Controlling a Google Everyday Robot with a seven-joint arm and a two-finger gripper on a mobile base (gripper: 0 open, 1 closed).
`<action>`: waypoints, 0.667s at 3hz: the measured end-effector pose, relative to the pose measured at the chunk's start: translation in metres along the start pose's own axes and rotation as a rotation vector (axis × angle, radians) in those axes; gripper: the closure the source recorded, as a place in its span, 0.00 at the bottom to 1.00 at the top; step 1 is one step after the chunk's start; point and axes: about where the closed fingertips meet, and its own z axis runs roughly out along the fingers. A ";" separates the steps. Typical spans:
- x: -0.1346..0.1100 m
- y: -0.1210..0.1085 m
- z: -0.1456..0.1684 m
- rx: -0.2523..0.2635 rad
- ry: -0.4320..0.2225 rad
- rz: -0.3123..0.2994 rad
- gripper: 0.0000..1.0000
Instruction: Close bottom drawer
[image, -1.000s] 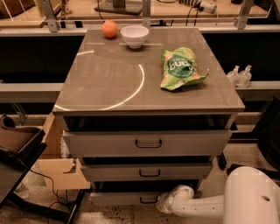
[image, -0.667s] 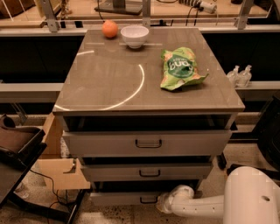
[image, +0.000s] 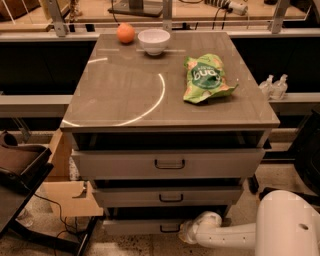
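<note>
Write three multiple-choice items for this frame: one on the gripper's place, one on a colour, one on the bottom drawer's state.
1. Where is the gripper?
A) over the bowl
B) at the bottom drawer's front, just right of its handle
C) at the top drawer

2. What colour is the bag?
A) green
B) blue
C) black

3. The bottom drawer is:
A) lying on the floor
B) partly open
C) missing

Answers: 1 B, the gripper sits low against that front beside the handle; 2 A, the bag is plainly green; 3 B, a dark gap shows above the drawer's front.
</note>
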 end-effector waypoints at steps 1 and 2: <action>0.000 0.000 0.000 0.000 0.000 0.000 1.00; 0.000 0.000 0.000 0.000 0.000 0.000 1.00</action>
